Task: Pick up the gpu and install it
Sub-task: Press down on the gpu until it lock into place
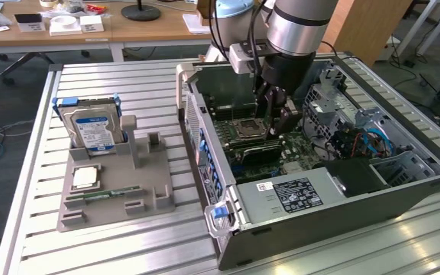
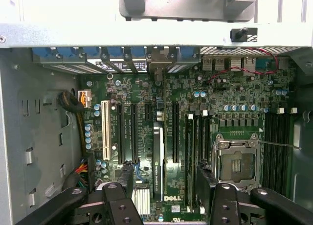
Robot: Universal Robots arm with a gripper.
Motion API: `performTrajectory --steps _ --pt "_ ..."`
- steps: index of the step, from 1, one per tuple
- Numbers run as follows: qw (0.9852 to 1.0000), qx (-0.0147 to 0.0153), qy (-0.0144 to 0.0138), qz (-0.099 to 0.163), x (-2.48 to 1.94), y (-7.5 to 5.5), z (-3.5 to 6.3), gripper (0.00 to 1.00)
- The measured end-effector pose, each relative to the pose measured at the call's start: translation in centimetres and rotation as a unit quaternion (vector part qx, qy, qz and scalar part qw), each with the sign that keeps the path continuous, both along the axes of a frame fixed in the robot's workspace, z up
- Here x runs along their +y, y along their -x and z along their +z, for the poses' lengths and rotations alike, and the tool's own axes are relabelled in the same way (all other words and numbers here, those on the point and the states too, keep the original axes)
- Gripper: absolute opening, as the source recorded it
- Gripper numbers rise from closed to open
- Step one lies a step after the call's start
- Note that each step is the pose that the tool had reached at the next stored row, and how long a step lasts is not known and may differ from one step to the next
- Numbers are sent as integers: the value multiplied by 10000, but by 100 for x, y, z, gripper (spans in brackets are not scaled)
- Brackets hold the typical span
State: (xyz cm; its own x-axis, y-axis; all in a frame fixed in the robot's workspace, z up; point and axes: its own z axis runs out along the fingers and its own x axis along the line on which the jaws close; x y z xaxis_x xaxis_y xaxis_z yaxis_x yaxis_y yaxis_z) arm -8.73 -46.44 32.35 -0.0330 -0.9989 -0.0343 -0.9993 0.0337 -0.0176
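Note:
The gpu (image 2: pixel 157 146) stands edge-on in a motherboard slot inside the open computer case (image 1: pixel 204 143), its metal bracket end against the case's rear slot row. In the exterior view the gpu (image 1: pixel 260 152) is a dark card upright on the green board. My gripper (image 2: pixel 165 175) hangs just above it, open. Its black fingers (image 2: pixel 125 178) stand to either side of the card, with a gap between each finger and the card. In the exterior view the gripper (image 1: pixel 276 123) reaches down into the case from the arm.
The CPU socket (image 2: pixel 238 164) and memory slots lie beside the gpu. A power supply (image 1: pixel 300 195) fills the case's near end; drive cages and cables sit on the exterior view's right. A grey tray (image 1: pixel 140 189) on the exterior view's left holds a hard drive (image 1: pixel 94 129), a chip and a memory stick (image 1: pixel 101 196).

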Motion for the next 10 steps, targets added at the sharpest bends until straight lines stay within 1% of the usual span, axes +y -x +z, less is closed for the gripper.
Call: performTrajectory --steps 4,5,7,8,9,10 --pt "10000 0 0 0 0 0 0 63" --pt "10000 0 0 0 0 0 0 62" --pt "10000 0 0 0 0 0 0 49" --pt "10000 0 0 0 0 0 0 49" --pt "10000 0 0 0 0 0 0 44" --pt "10000 0 0 0 0 0 0 44"
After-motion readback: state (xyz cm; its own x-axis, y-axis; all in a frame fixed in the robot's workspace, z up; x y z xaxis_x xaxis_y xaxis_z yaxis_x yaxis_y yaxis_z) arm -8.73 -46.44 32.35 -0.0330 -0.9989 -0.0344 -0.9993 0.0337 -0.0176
